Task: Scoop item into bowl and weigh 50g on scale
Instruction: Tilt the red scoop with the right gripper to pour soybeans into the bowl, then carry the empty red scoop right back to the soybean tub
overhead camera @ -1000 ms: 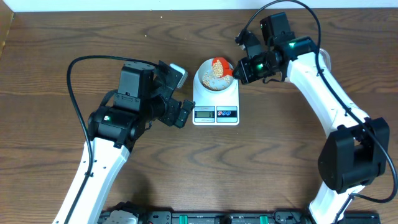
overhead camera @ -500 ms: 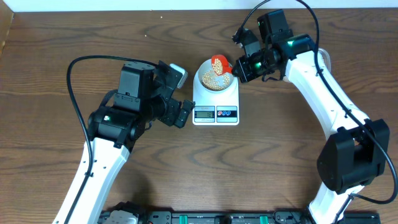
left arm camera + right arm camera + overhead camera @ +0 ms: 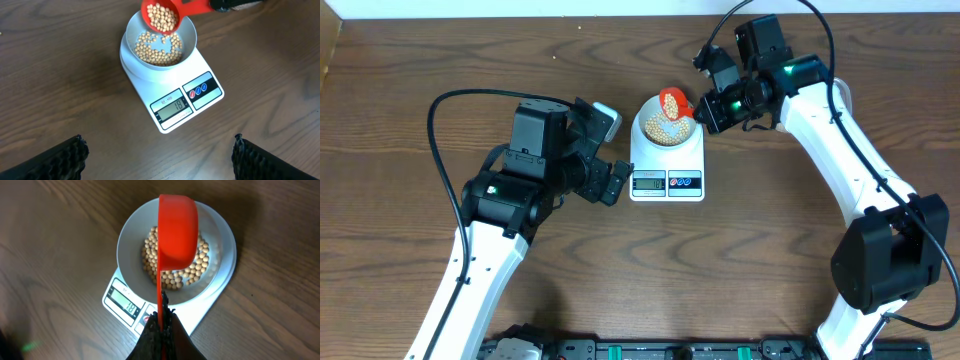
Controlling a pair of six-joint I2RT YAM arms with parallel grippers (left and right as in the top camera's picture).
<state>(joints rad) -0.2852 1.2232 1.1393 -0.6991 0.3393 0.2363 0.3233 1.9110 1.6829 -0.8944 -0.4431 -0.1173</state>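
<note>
Left gripper (image 3: 611,152): nearest the robot's base, just left of the scale. The jaws are spread wide and nothing is held.
Table (image 3: 60,75): dark wood, with no stray beans to be seen on it in the left wrist view.
Scale (image 3: 189,70): laid flat between the two arms, its readout end turned toward the base.
Display (image 3: 171,108): what looks like 18 is shown, so the target is judged well short and more beans are wanted.
Bowl (image 3: 131,37): seated on the far half of the scale.
Beans (image 3: 155,50): a thin loose layer is spread over the bowl's floor.
Red scoop (image 3: 177,225): held over the bowl's far side and steeply tipped. A good heap of beans is carried inside, and none are seen falling.
Right gripper (image 3: 162,316): farthest out, fingers clamped tight on the scoop's handle.
Step in hand: a pour into the bowl, by the look of it.
How it is best done: the wrist should be rolled slowly so the beans are trickled rather than dumped. The lip should be held inside the rim but clear of the bowl, so the reading is not nudged. Short pauses should be allowed for the display to settle. The tilt should be backed off as the target nears, with the surplus saved in the scoop.
Risk: overshoot if the load is released at once, and round beans can be expected to bounce out and roll.
</note>
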